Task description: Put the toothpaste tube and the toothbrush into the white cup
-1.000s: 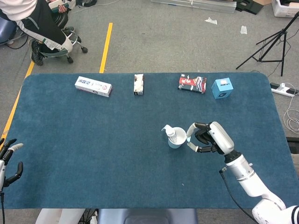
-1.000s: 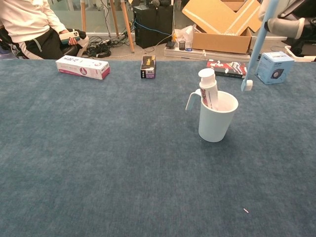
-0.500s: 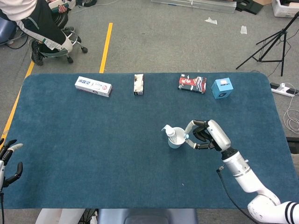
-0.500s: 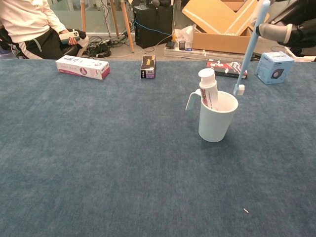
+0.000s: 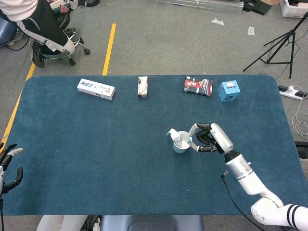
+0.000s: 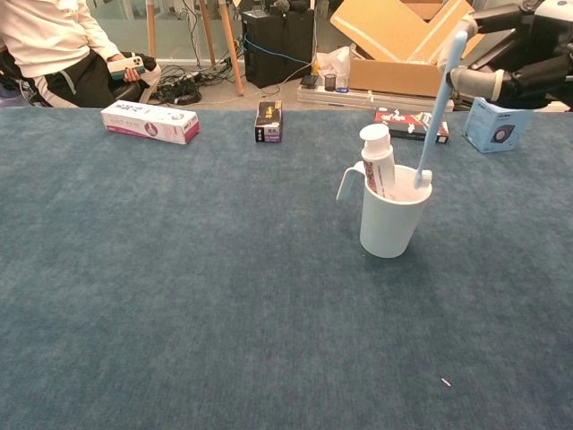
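The white cup [image 6: 391, 222] [image 5: 180, 146] stands on the blue table, right of centre. A toothpaste tube [image 6: 377, 159] [image 5: 176, 138] stands upright inside it, cap up. My right hand [image 5: 211, 138] [image 6: 510, 76] holds the light blue toothbrush [image 6: 439, 109] by its upper handle. The brush hangs almost vertical, and its white head sits at the cup's right rim, just inside the opening. My left hand [image 5: 8, 166] hovers open above the table's near left edge, holding nothing.
Along the far edge lie a white and pink box [image 5: 96, 89], a small dark box [image 5: 142, 86], a red and black packet [image 5: 198, 86] and a blue cube box [image 5: 228, 91]. A person sits beyond the table's far left corner.
My right hand moved left and down with the toothbrush. The brush head went from beside the cup's right side to its rim. The left hand stayed still.
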### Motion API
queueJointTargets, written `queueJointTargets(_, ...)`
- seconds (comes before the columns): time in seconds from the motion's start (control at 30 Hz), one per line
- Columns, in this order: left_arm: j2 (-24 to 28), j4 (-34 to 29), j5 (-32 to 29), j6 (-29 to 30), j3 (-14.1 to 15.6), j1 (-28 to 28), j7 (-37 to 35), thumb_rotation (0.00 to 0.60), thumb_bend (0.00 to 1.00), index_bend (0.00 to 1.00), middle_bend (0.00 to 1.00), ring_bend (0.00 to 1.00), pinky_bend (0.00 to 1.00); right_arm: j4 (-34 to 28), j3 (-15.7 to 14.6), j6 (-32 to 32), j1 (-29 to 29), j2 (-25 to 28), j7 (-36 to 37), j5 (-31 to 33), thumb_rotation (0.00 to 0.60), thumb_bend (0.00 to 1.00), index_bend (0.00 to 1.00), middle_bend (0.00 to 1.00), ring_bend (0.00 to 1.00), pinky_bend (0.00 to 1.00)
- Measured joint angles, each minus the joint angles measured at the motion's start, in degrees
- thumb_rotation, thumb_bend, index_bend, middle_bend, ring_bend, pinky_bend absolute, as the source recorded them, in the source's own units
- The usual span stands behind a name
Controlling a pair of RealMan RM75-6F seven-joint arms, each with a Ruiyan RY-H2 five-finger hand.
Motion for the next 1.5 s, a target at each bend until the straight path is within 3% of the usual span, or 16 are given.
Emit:
queueJointTargets(1.13,0.22,-0.04,0.28,0.12,0.12,0.11,-0.51,0.600,0.50,0.22,0.17,0.03,0.03,6.46,-0.61,-4.08,1.32,-3.68,2.31,2.12,0.600,0.25,0.61,1.00,1.00,1.00)
queueJointTargets(1.5,0.19,0.04,-0.04,-0.17,0.05,0.02,-0.40,0.600,0.50,0.22,0.17,0.03,0.03,8.80,-1.15,-4.43,0.62,-4.15,3.50,2.53,0.600,0.20,0.61,1.00,1.00,1.00)
